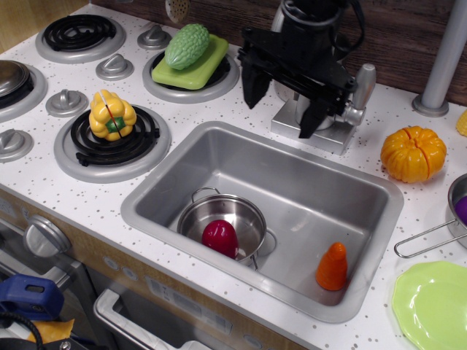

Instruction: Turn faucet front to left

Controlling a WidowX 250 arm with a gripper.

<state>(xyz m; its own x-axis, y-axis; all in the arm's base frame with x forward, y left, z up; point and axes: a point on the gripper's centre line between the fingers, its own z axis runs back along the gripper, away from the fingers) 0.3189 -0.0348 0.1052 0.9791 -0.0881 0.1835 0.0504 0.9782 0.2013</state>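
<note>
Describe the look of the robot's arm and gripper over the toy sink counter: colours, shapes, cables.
The gripper is matte black throughout: a wide angular crossbar carrying two flat, blocky fingers that taper downwards. Above it sits a dark cylindrical wrist with a lighter grey ring near the top edge of the picture. A black cable loops beside the wrist. No markings or labels are readable.

Only one view, taken from above and from the front of the toy kitchen, looking down at an angle toward the back wall. Placed rather near: counter (87,197) filling almost the whole frame, sink (153,211) in the centre and lower part, burners at the upper left, faucet (350,109) and black gripper (284,102) at the upper middle. Cabinet front seen at the lower left corner. No second view for comparing.
</note>
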